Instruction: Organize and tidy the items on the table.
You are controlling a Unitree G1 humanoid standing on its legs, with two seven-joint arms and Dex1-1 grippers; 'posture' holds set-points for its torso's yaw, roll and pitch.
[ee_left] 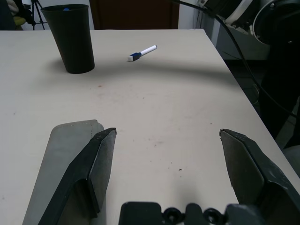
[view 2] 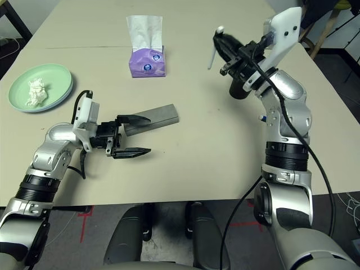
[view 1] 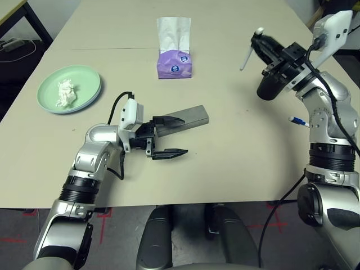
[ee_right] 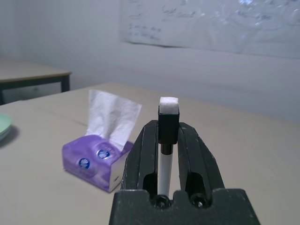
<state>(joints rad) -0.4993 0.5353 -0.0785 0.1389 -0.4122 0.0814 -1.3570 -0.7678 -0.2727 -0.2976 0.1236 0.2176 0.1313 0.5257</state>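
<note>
The grey glasses case (view 1: 191, 115) lies near the middle of the table (view 1: 236, 169). My left gripper (view 1: 183, 136) is open at its near end, with one finger over the case and the other beside it above the tabletop. My right gripper (view 1: 263, 42) is raised at the far right, shut on a white pen (view 1: 245, 59) that sticks out past the fingers. The black cup (view 1: 269, 87) stands below that wrist. A second white pen (ee_left: 142, 52) with a blue cap lies nearer to me than the cup. A pale green plate (view 1: 90, 76) at the far left holds the crumpled tissue wad (view 1: 66, 93).
A purple tissue box (view 1: 174, 63) with a white tissue pulled up stands at the far middle of the table. A black-legged side table (view 1: 11, 11) is off the far left corner. The table's right edge runs close to my right arm.
</note>
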